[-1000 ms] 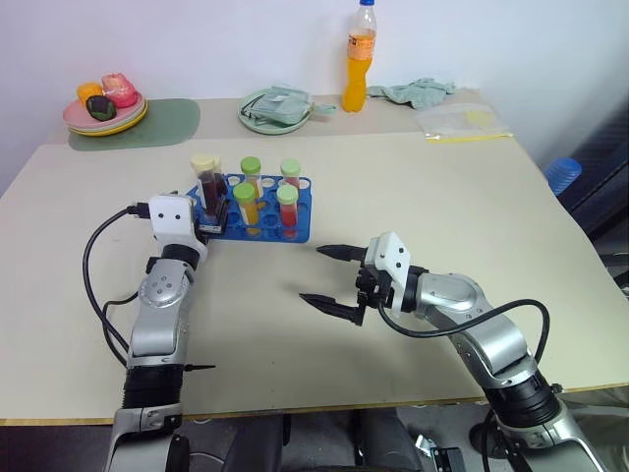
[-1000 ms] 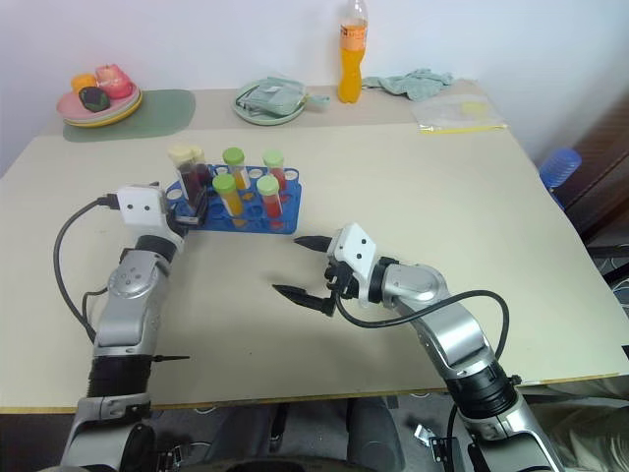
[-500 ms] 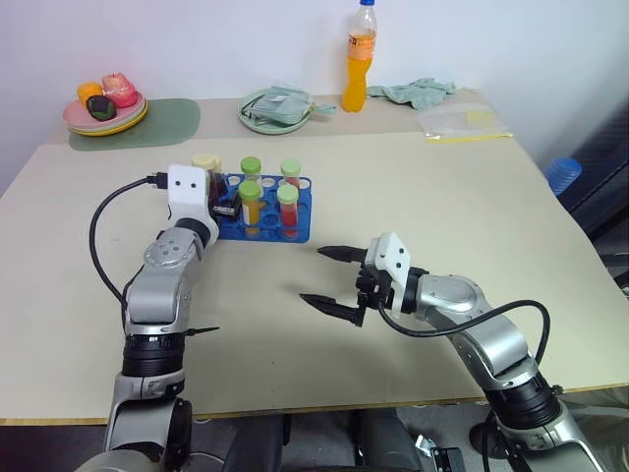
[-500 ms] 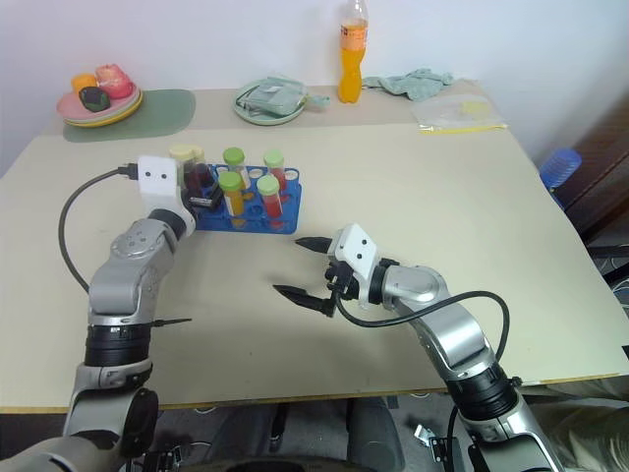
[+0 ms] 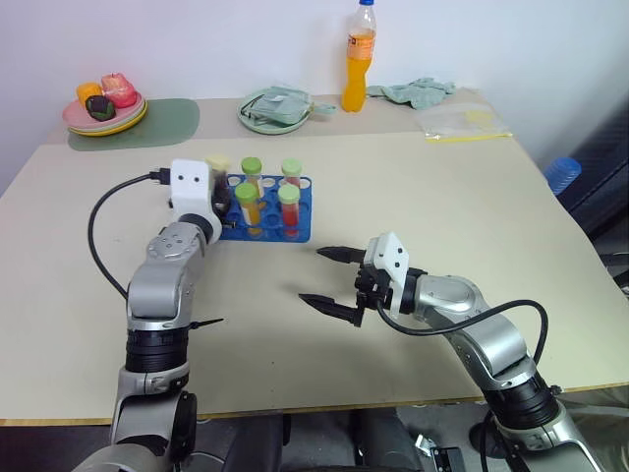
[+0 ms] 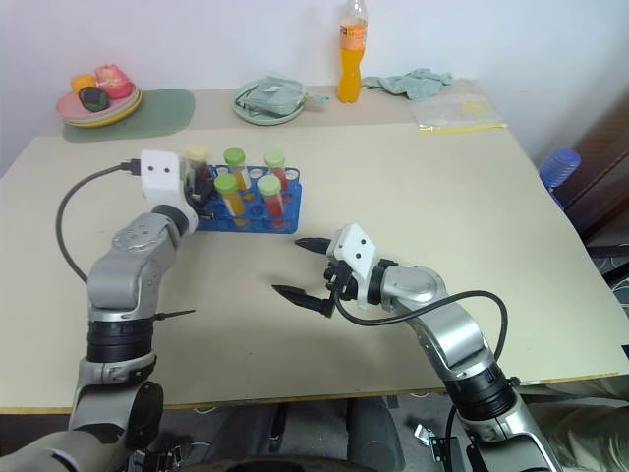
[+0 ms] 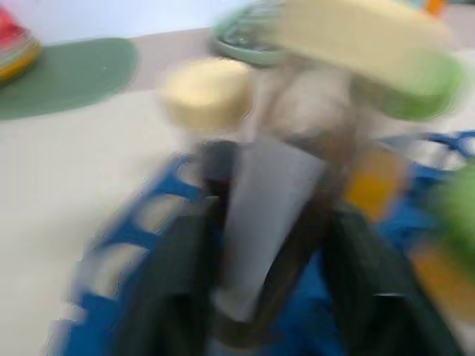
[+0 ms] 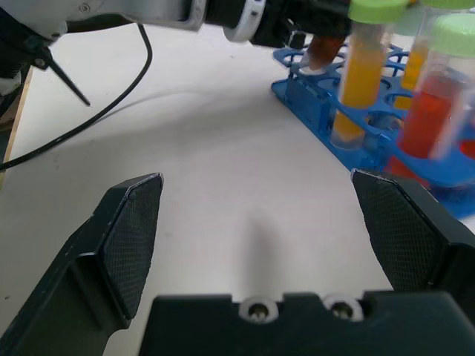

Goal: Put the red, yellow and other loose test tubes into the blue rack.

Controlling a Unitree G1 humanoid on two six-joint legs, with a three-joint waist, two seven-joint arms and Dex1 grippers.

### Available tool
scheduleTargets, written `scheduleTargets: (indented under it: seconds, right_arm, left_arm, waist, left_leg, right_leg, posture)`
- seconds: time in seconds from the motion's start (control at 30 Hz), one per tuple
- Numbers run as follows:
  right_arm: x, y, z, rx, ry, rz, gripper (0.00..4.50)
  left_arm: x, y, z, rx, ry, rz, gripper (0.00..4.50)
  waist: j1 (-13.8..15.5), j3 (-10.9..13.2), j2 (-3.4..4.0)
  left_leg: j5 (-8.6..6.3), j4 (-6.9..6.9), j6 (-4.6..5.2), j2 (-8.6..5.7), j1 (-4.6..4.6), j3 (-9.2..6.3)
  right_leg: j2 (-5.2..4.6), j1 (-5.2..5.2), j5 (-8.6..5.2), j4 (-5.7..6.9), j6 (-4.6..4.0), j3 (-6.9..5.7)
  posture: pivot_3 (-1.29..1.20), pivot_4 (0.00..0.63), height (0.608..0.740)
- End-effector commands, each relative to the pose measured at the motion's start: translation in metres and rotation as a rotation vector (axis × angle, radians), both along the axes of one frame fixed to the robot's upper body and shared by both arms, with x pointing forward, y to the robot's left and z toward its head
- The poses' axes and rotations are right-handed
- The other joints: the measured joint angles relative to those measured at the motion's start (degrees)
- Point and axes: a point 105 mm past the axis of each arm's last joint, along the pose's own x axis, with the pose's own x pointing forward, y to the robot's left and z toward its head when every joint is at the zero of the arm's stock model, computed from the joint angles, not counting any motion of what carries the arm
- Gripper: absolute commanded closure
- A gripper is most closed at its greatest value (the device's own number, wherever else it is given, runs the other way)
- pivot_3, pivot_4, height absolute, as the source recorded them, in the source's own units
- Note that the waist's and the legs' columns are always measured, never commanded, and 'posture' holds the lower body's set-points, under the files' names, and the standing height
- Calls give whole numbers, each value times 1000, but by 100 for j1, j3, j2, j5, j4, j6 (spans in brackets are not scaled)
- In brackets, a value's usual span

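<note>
The blue rack [image 5: 301,232] stands left of the table's middle. It holds two yellow tubes [image 5: 247,204] and two red tubes [image 5: 288,207], all with green caps. At the rack's left end my left gripper [image 5: 225,196] points level and is shut on a dark tube [image 7: 271,215] with a cream cap [image 5: 217,166]; the tube's foot sits at a rack hole [image 8: 318,49]. A second cream cap [image 7: 208,93] shows beside it. My right gripper [image 5: 312,275] hovers open over bare table in front of the rack, with nothing between its fingers [image 8: 133,222].
Along the back edge are a plate of fruit [image 5: 103,113] on a green mat [image 5: 167,123], a green plate with a cloth [image 5: 275,108], an orange bottle [image 5: 360,59], a crumpled cloth [image 5: 418,91] and a plastic bag [image 5: 462,123]. My left arm's cable [image 5: 98,236] loops beside the rack.
My left gripper has swung level at the rack's left end, and its jaws have closed on the dark tube. My right gripper has stayed still and open.
</note>
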Motion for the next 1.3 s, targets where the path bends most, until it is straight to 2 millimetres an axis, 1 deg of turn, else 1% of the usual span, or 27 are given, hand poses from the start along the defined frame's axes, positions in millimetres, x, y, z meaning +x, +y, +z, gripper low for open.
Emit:
scheduleTargets:
  seconds: [0.03, 0.27, 0.43, 0.67, 0.87, 1.03, 1.2, 1.23, 1.27, 1.3]
  right_arm:
    - [-3, 4, 14, 32, -47, 22, 0]
    - [-3, 4, 14, 33, -47, 23, 0]
    - [-2, 3, 14, 32, -48, 22, 0]
    - [-2, 4, 14, 31, -49, 24, 0]
    - [-2, 5, 14, 31, -50, 29, 0]
    - [-2, 4, 14, 30, -50, 28, 0]
    - [-2, 4, 14, 30, -52, 27, 0]
    - [-3, 4, 15, 30, -52, 27, 0]
    - [-3, 4, 15, 30, -52, 27, 0]
    - [-3, 4, 15, 31, -53, 26, 0]
  left_arm:
    - [-1, -6, 18, 13, -58, -19, 2764]
    - [-2, -5, 17, 16, -68, -9, 2764]
    - [-8, -8, 17, 13, -141, -26, 2764]
    - [-18, 3, 7, -14, -244, 31, 2764]
    - [-26, 1, -8, -48, -295, 22, 2764]
    - [-26, 3, -19, -54, -295, 41, 2764]
    - [-25, -1, -24, -84, -282, 28, 2764]
    - [-25, -2, -24, -98, -284, 19, 2212]
    - [-25, -2, -22, -106, -288, 14, 1981]
    - [-26, -1, -21, -110, -291, 19, 1520]
  waist:
    - [-7, 0, 0]
    - [-12, 0, 0]
    - [-11, 0, 0]
    - [-9, 0, 0]
    - [-2, 0, 0]
    - [-5, 0, 0]
    - [-6, 0, 0]
    - [-5, 0, 0]
    - [-7, 0, 0]
    - [-9, 0, 0]
  left_leg:
    - [0, 0, 0, -1, 0, 1]
    - [0, -1, 0, 0, 0, 1]
    - [0, -1, 0, 0, 0, 1]
    - [0, -1, 0, 0, 0, 1]
    - [0, -2, 0, 0, 0, 1]
    - [-1, -1, 1, 0, 0, 1]
    - [-1, -2, 1, 0, 0, 1]
    - [-1, -1, 1, 0, 0, 1]
    - [-1, -1, 1, 0, 0, 1]
    - [-1, -1, 1, 0, 0, 1]
  right_leg:
    - [-1, 1, 0, -1, 0, 0]
    - [0, -1, 0, 0, 0, 1]
    - [-1, -2, 0, 0, 0, 1]
    - [-3, -1, 0, -2, 0, 1]
    - [-3, -1, 0, -2, 0, 1]
    - [-3, 0, 0, -4, 0, 0]
    - [-2, 0, 0, -3, 0, 0]
    - [-2, 0, 0, -3, 0, 0]
    - [-2, 1, 0, -3, 0, 0]
    - [-2, 1, 0, -3, 0, 0]
  posture:
    - [0, 150, 740]
    - [0, 150, 740]
    - [0, 150, 740]
    - [0, 150, 740]
    - [0, 150, 740]
    - [0, 150, 740]
    - [0, 150, 740]
    - [0, 150, 740]
    - [0, 150, 740]
    - [0, 150, 740]
